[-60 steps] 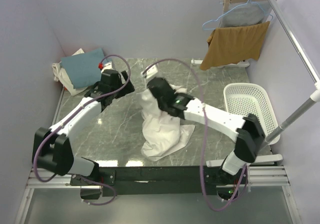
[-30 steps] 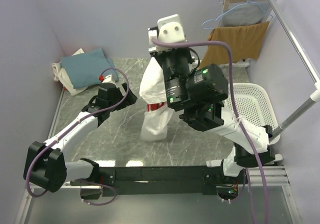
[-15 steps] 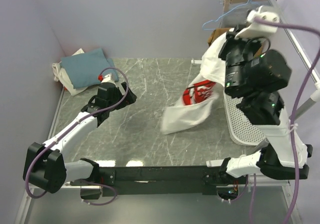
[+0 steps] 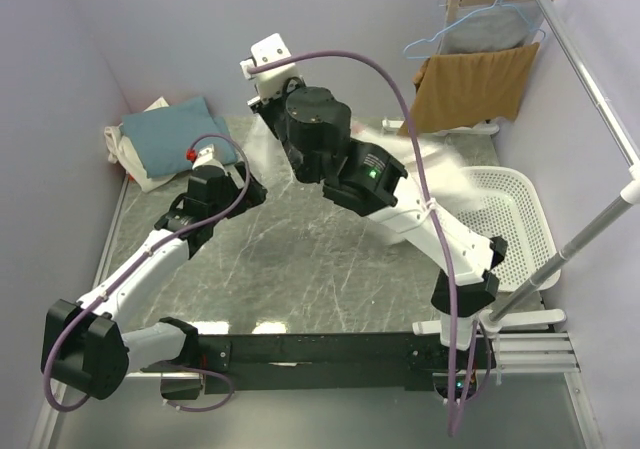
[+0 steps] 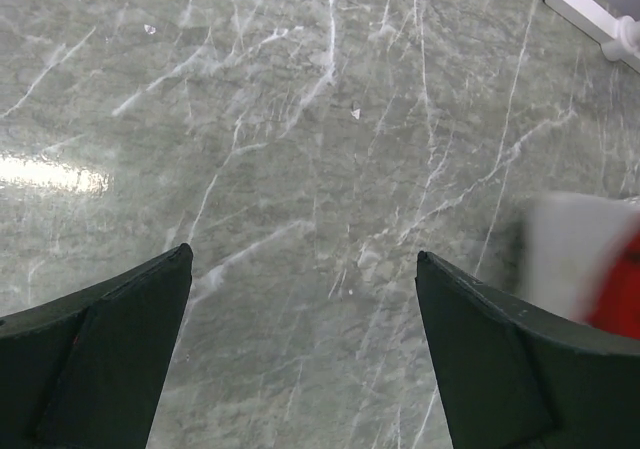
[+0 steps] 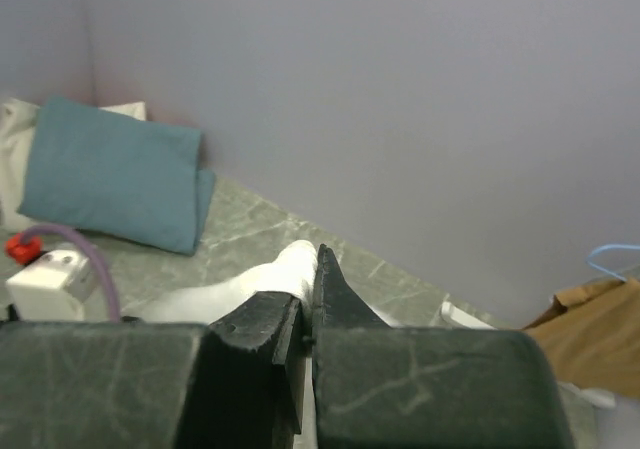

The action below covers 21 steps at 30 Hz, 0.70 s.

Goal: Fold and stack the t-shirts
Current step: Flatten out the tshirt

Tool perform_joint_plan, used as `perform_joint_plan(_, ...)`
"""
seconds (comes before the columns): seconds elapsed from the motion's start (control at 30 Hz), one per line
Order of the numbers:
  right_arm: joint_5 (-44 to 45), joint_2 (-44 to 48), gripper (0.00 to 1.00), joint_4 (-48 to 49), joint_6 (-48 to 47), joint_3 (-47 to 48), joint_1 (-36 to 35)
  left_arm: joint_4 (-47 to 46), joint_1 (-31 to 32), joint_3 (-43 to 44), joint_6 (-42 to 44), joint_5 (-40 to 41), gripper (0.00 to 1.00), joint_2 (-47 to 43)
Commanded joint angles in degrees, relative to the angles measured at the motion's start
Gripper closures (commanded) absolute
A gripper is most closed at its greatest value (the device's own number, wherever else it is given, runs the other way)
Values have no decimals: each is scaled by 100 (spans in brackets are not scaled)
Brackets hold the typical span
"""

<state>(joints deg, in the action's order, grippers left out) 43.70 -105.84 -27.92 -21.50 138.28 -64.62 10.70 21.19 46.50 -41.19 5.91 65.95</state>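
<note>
I have the right tool (image 6: 310, 259) clamped on the white t-shirt (image 6: 285, 262), high above the table (image 4: 300, 259).
My left tool (image 5: 300, 259) stands wide apart over bare marble; the shirt's red print (image 5: 620, 289) is too blurred to read. The teal t-shirt (image 4: 165, 134) lies far left.

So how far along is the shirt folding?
Done: teal shirt lies folded on the off-white shirt, far left corner. In hand: right claw shut on the white shirt, aloft and blurred. Open left claw over the table. To do: fold it, stack it.
</note>
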Motion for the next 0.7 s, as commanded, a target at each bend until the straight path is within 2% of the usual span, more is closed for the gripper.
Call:
perform_joint_plan(0.0, -161, 1232, 100, 963, -38, -307, -33, -68, -27, 87, -73, 103, 1, 172)
perform_joint_plan(0.2, 751, 2119, 100, 1860, -627, -1766, 72, -156, -62, 96, -188, 50, 1, 313)
perform_joint_plan(0.27, 981, 2532, 100, 2001, -523, -2233, 256, -138, -62, 131, -188, 103, 1, 357)
perform_joint_plan(0.33, 1193, 3092, 100, 1958, -225, -3181, 397, -86, -71, 140, -153, 156, 1, 357)
perform_joint_plan(0.43, 1106, 3752, 100, 1328, 767, -4438, 599, -50, -97, 149, -91, 217, 1, 374)
perform_joint_plan(0.47, 1036, 3877, 100, 1090, 1396, -4685, 617, -50, -106, 131, -82, 217, 1, 400)
perform_joint_plan(0.6, 894, 4106, 100, 17, 2885, -5984, 626, -217, -106, -26, 6, -273, 1, 550)
perform_joint_plan(0.67, 745, 4142, 100, -511, 3569, -6294, 617, -497, -98, -350, -3, -633, 7, 611)
